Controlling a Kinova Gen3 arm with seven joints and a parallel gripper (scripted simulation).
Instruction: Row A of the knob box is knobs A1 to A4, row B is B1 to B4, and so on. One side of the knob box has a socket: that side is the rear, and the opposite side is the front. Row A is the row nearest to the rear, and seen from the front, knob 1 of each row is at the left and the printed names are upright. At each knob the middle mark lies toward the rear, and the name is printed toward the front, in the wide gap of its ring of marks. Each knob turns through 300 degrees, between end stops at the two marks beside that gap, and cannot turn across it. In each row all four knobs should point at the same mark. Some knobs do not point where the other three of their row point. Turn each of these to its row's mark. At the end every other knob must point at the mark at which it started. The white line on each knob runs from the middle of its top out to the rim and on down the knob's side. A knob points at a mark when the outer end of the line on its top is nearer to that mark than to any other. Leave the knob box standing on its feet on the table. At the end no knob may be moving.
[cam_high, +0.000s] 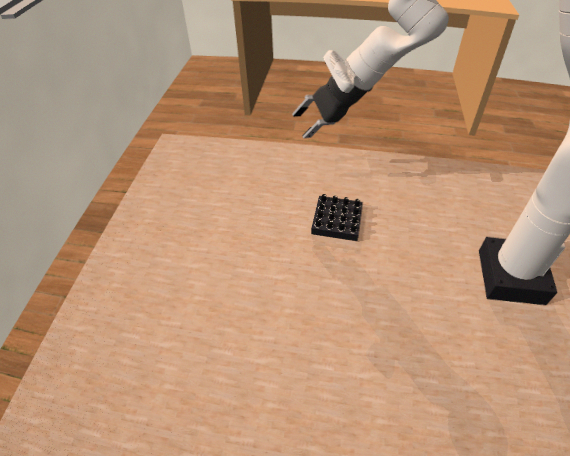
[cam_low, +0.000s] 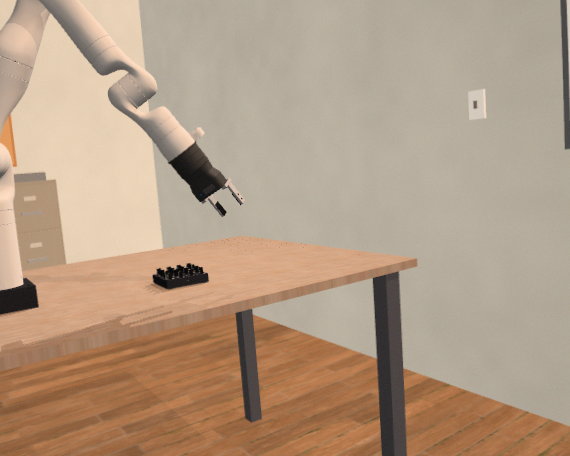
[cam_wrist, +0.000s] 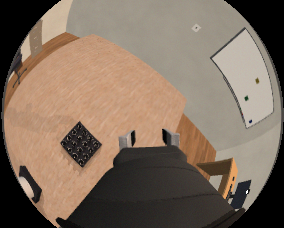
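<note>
The knob box (cam_high: 338, 218) (cam_low: 180, 278) (cam_wrist: 81, 143) is a small black square block with a four-by-four grid of black knobs. It stands on the wooden table (cam_high: 200, 300) (cam_low: 300, 270). The knob lines and printed names are too small to read. My gripper (cam_high: 306, 121) (cam_low: 230, 201) (cam_wrist: 148, 135) is open and empty. It hangs high in the air, tilted downward, well above and beyond the box toward the table's far edge.
The arm's black base (cam_high: 517, 280) (cam_low: 17, 296) is bolted to the table to the right of the box in the top view. A wooden desk (cam_high: 480, 60) stands on the floor beyond the table. A grey wall (cam_high: 75, 125) runs along the left.
</note>
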